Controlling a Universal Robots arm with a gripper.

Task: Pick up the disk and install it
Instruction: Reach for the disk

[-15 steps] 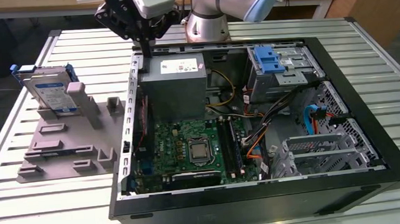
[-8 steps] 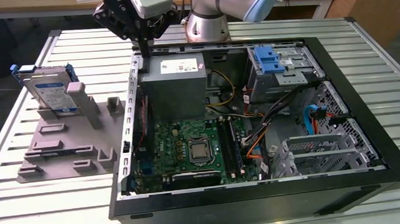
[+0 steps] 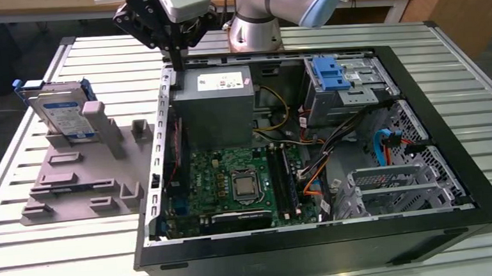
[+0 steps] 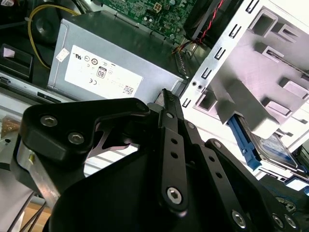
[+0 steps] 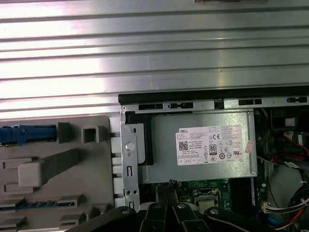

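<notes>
There was the disk (image 3: pixel 60 115), standing on edge in a slot of the grey holder (image 3: pixel 77 180), well away from the claw and on the far side of the case wall from it. We could see its white-and-blue label facing the front of the table, with the blue carrier framing it. The print was too small for us to make out. In the second wrist view the disk (image 4: pixel 271 145) showed past the holder's pale blocks, with nothing touching it.

The claw (image 3: pixel 175 64) hung with its fingers pressed together, pinching nothing! It sat just above the rear corner of the open computer case (image 3: pixel 321 242), right by the side wall. Directly beneath it was the grey metal box (image 3: pixel 219 114), carrying a white sticker (image 3: pixel 223 81) crowded with marks and small print.

Beyond the box, farther into the case from the claw, we saw the green motherboard (image 3: pixel 231 184). Across the case from the claw sat the drive cage with its blue latch (image 3: pixel 331 75).

As for room, we noted the slatted metal table (image 3: pixel 65 252) ran bare behind the case and around the holder. The air between claw and disk was open.
</notes>
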